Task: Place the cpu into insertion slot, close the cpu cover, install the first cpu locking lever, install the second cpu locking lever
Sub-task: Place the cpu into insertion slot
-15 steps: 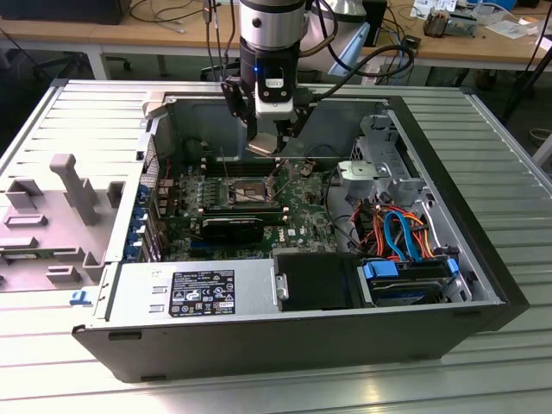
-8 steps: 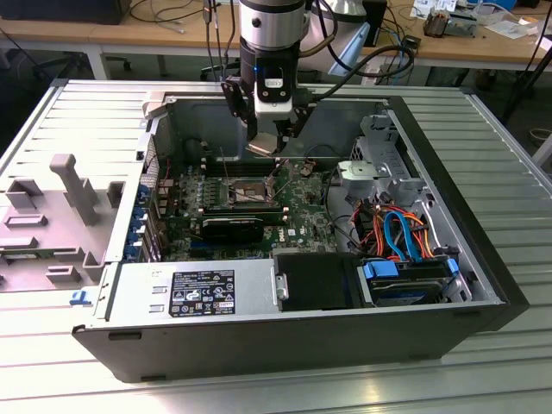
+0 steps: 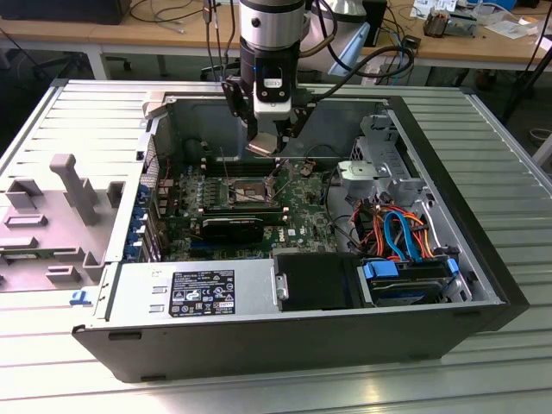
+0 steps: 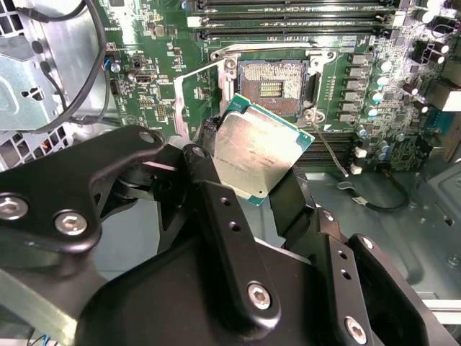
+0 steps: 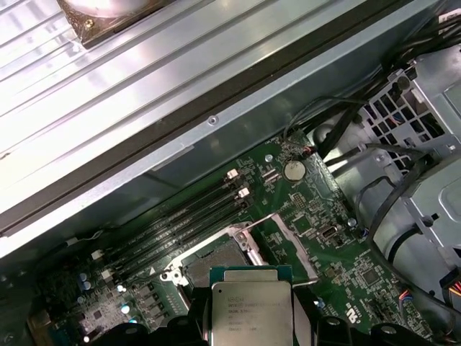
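The cpu, a flat square chip with a dull silver top and green edge, hangs tilted in my gripper, whose black fingers are shut on its two sides. It hovers just above and beside the insertion slot, whose dark centre lies bare on the green motherboard. The cpu cover, a thin silver frame, stands swung open at the slot's side. A thin locking lever sticks out free next to the slot. In the exterior view the gripper holds the cpu above the insertion slot. The first wrist view has the cpu over the slot.
The board sits inside an open computer case with tall walls. Long black memory slots run beside the socket. A power supply and a drive bay with blue and orange cables fill the near side. A grey fixture lies at the exterior view's left.
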